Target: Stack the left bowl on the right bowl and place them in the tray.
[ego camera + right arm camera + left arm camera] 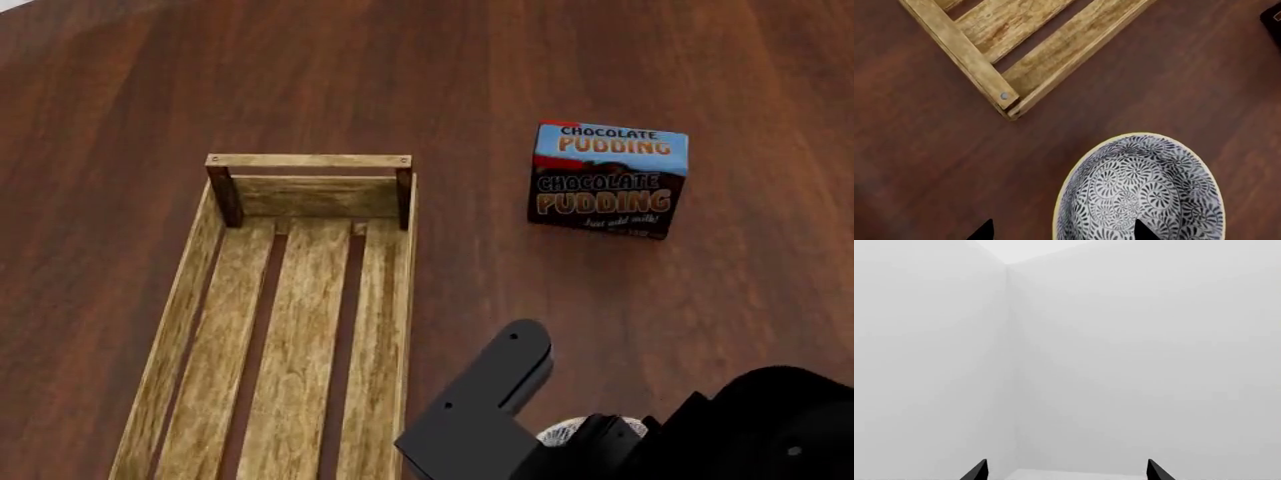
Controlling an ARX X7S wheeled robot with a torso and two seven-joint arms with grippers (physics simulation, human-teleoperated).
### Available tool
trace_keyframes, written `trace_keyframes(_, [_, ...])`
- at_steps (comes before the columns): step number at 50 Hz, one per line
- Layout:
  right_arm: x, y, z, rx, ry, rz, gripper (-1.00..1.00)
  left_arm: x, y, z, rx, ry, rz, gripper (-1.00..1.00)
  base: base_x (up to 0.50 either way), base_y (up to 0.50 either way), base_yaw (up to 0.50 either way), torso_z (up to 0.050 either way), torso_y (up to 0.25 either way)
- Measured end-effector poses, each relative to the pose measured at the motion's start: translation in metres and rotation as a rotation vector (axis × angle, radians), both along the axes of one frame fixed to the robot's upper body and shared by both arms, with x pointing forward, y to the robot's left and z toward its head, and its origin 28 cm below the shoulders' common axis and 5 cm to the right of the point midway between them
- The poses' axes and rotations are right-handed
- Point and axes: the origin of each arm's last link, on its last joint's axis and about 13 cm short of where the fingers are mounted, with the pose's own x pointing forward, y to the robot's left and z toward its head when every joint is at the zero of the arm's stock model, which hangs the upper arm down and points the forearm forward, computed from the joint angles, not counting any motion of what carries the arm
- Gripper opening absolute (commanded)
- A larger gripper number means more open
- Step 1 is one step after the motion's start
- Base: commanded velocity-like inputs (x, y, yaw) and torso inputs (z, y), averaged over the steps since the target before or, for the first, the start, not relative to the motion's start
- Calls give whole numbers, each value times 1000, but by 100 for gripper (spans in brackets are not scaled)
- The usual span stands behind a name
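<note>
The right gripper point(1062, 231), fingers spread, hung above a patterned bowl point(1139, 192) on the worktop point(641, 300), just right of the tray point(387, 300); a careless descent risked clipping its rim.

My right arm point(494, 400) reaches forward and low; its gripper point(1062, 231) has its tips spread apart. My left gripper point(1066, 471) likewise shows parted tips.

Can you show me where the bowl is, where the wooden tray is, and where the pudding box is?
bowl point(1137, 192): right wrist view, on its patterned inside.
tray point(307, 161): head view, on the far end plank.
pudding box point(607, 182): head view, on its printed front.
</note>
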Motion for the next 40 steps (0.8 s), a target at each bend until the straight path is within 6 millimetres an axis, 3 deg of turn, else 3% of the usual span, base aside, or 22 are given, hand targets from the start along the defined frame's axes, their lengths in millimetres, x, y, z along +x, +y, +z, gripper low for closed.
trace_keyframes(40, [28,4,-41,-81,96,21,100,1,0,-6,-9,9,0,100,0,0,0,0,0])
